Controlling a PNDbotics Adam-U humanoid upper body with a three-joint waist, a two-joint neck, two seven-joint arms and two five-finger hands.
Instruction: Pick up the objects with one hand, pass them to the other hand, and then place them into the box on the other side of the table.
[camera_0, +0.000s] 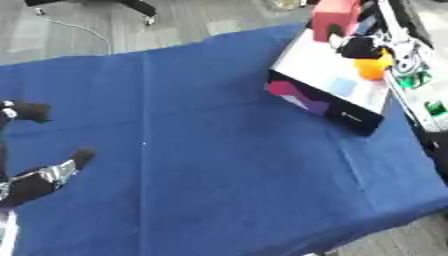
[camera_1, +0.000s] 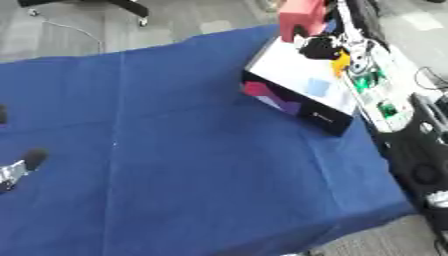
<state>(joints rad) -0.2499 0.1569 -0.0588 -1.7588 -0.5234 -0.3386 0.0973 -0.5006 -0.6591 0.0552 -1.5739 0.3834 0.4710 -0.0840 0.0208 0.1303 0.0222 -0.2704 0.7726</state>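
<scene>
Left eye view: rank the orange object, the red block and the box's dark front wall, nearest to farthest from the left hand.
From the left hand, at the left edge:
1. Box's dark front wall, right of centre.
2. Red block, top right.
3. Orange object, over the box.

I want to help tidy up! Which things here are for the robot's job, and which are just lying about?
For the job:
- box, at the table's right side
- right hand, over the box
- orange thing, at that hand, over the box
- red thing, at the box's far end
- left hand, at the left edge

Just lying about:
- blue tablecloth
- cable on the floor
</scene>
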